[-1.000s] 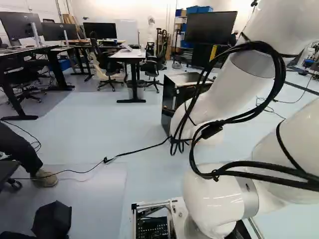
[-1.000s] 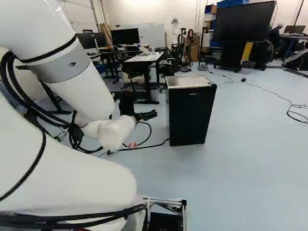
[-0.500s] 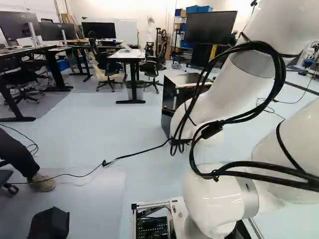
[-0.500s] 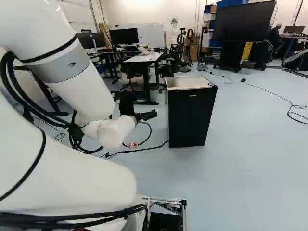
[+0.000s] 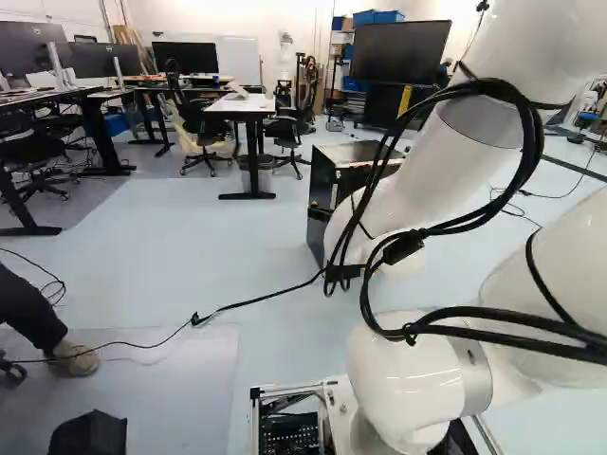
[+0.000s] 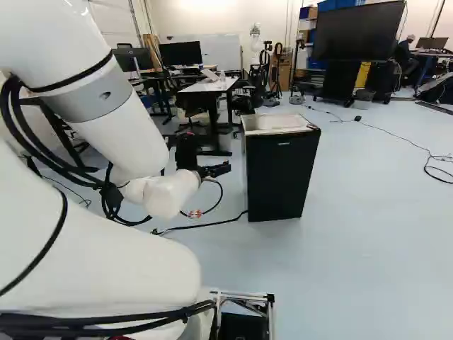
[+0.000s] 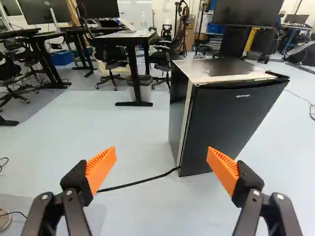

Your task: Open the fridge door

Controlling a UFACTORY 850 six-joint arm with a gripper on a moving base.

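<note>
- You're working over a pale open floor (image 7: 133, 128), with a desk (image 7: 123, 35), office chairs (image 7: 112, 54) and a large screen (image 7: 248, 12) beyond.
- Your jaws stand wide apart with nothing between them, one orange pad (image 7: 101, 167) facing the other orange pad (image 7: 222, 169).
- A black cable (image 7: 138, 183) lies on the floor past the jaws and runs to the foot of the fridge; mind it if you drive in.
- The fridge (image 7: 179, 105) stands upright ahead of the jaws and off to the robot's right, not touched by them.
- Its dark door (image 7: 231, 118) looks shut, and you can see no handle standing out on its face.
- The hinge bracket (image 7: 277, 74) sits at the door's far top corner, so the free edge is probably the upright one by the pale seam (image 7: 184, 128), the side nearer your jaws.
- That edge runs vertically while your jaws spread sideways, so I'd bring the white arm (image 6: 127, 134) right and forward to work one tip in at the seam; a head-on push would likely just shove the fridge.
</note>
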